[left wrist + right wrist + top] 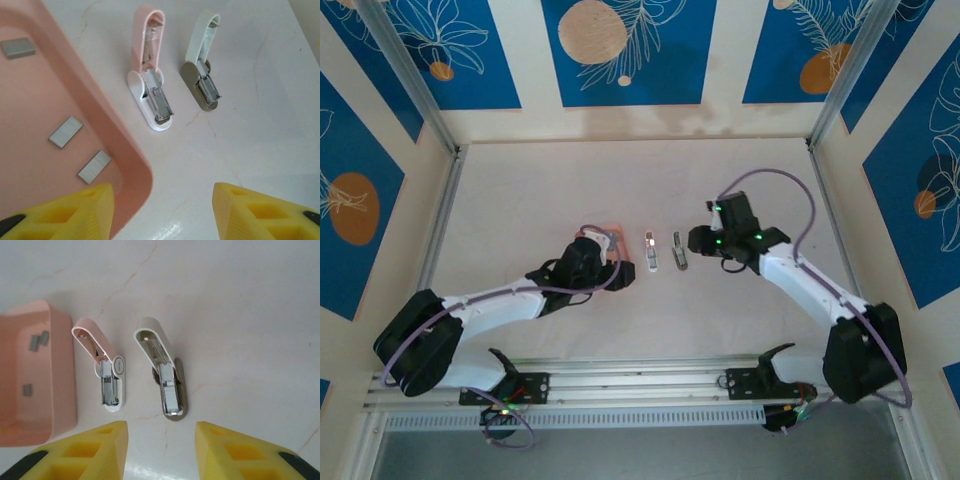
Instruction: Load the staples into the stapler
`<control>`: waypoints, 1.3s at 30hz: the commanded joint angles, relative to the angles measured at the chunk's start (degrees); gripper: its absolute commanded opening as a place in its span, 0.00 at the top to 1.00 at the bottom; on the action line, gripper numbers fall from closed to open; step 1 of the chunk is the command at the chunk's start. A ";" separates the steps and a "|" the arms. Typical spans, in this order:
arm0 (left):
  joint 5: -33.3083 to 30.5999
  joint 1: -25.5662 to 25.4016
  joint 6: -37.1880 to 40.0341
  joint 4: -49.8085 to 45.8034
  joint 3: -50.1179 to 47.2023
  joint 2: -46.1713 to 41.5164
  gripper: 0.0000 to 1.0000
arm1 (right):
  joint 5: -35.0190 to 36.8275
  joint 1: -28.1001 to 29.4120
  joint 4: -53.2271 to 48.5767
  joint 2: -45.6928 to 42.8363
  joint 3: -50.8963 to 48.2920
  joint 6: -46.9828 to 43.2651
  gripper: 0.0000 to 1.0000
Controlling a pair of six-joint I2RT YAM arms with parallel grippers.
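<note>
The stapler (145, 50), pink lid over a white base, lies hinged open on the table just right of the salmon-pink tray (115, 130). Its metal channel faces up. More than three short grey strips of staples (65, 132) lie loose in the tray. My left gripper (162, 210) hangs open over the tray's near corner, with nothing between its yellow fingers. From the other side, the stapler (119, 367) sits ahead and left of my right gripper (161, 450), which is open and holds nothing. In the top view the stapler (649, 252) lies between the left gripper (603, 255) and the right gripper (700, 240).
A second mini stapler (167, 380), white lid on a grey-brown base, lies open right beside the pink one and directly ahead of my right gripper; it is also in the left wrist view (200, 85) and top view (680, 252). Both arms reach in from the near rail.
</note>
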 commanded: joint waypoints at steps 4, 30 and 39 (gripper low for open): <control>4.49 0.31 12.14 -13.39 17.12 7.60 0.46 | -20.00 -7.65 6.69 -5.60 -12.44 8.80 0.58; 17.58 1.41 38.23 -56.83 84.87 56.66 0.46 | -21.74 -11.09 6.43 -11.10 -20.96 9.64 0.58; 22.73 1.33 39.11 -56.87 83.27 55.24 0.48 | -23.65 -11.78 7.79 -8.14 -20.28 8.77 0.59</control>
